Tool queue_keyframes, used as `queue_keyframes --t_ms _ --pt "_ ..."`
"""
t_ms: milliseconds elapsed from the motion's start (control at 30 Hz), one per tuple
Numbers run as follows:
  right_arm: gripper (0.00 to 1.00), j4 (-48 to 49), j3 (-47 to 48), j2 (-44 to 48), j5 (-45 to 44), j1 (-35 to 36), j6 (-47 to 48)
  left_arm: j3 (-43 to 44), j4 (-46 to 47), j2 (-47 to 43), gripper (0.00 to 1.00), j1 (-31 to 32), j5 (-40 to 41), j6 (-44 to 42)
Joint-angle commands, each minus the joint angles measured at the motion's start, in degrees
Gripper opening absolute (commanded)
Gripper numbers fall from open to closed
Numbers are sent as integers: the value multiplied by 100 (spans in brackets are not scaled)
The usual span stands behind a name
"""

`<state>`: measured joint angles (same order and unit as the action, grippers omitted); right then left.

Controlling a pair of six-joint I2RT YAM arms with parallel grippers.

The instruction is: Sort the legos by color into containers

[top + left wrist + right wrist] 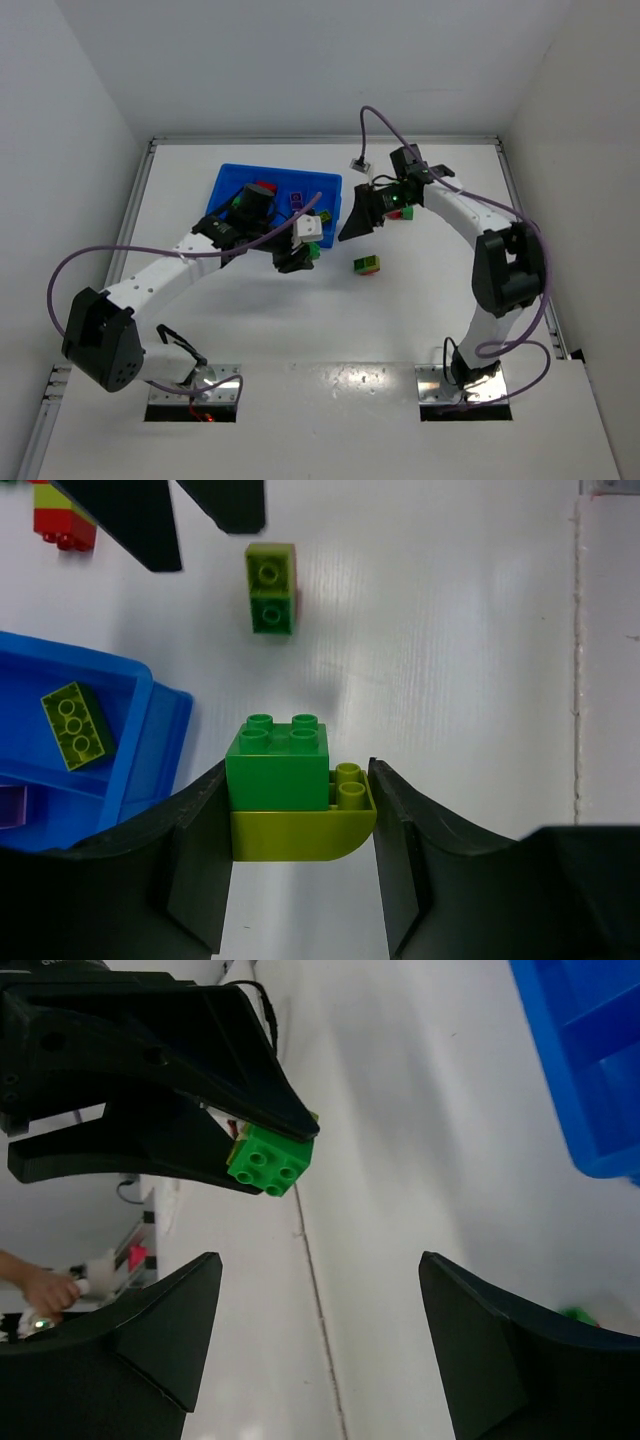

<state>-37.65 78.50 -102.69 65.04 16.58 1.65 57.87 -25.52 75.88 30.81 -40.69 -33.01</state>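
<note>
White tabletop (300, 320) underneath; gripping a green-on-lime clump (300, 835) in the left gripper (296, 262), just beside the blue tray (232, 180). Hanging the right gripper (320, 1265) wide and empty close by. Probably splitting the clump: next needing that gripper closing on the green brick (278, 768), pulling squarely, then binning each half by color.

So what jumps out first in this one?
The left claw pinches a green-and-lime stack beside a corner of the blue tray. The right claw hangs open and empty opposite it, and a small multicoloured clump lies loose on the white table nearby.
</note>
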Motion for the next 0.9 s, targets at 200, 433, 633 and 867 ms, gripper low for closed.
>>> queue_keyframes --t_ms 200,433,633,867 --pt "83 337 604 -488 317 389 -895 -39 855 -108 12 197 798 489" --pt "83 276 1062 -840 255 513 -1000 -39 1049 -47 12 198 861 656" --pt "83 328 1281 -1024 255 636 -1000 75 1102 6 12 198 913 709" --pt "83 328 1545 -1235 255 803 -1000 128 1216 112 12 250 913 814"
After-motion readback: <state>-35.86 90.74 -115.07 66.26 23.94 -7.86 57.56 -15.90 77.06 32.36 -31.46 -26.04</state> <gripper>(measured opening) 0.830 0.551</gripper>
